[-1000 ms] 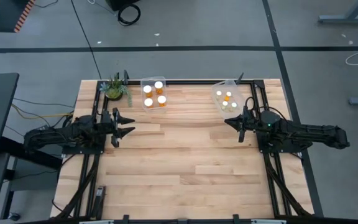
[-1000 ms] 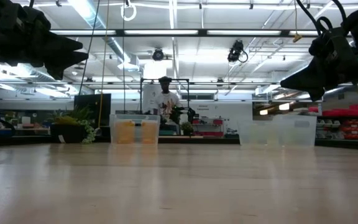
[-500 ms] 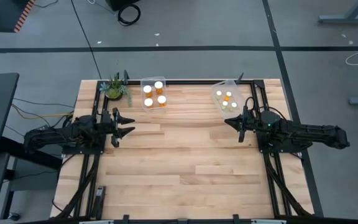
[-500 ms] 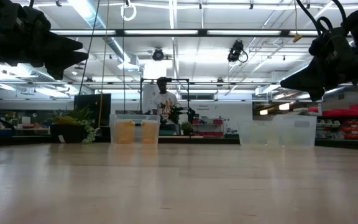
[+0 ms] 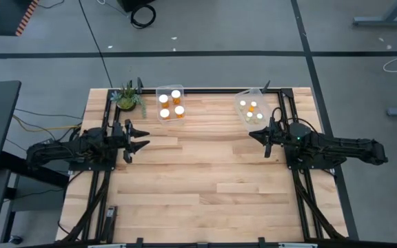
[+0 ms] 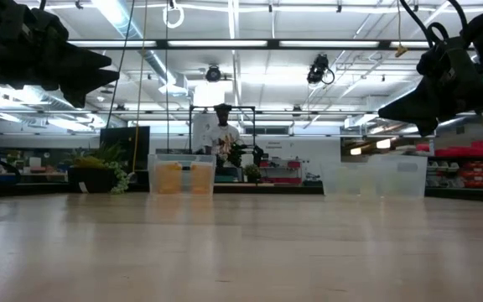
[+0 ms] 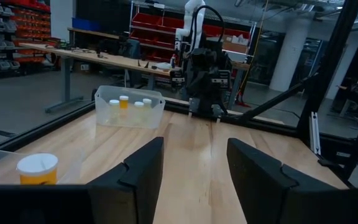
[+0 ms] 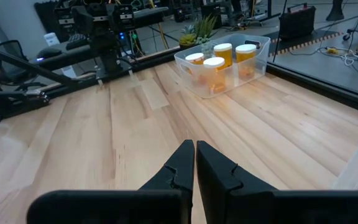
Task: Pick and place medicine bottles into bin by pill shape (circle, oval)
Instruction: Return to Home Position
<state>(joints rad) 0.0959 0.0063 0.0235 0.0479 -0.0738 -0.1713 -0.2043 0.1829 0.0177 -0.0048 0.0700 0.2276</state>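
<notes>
The left gripper (image 5: 145,138) hangs spread and empty, with four medicine bottles (image 5: 165,113) standing in the left bin (image 6: 181,158) just ahead of it, toward the far edge. The right gripper (image 5: 253,136) is pinched closed on nothing, and four more stand in the right bin (image 7: 132,118) close beside it. The vials look light, rigid and slick (best pinched across the body), and the bare table (image 5: 205,186) between the grippers gives free room.
</notes>
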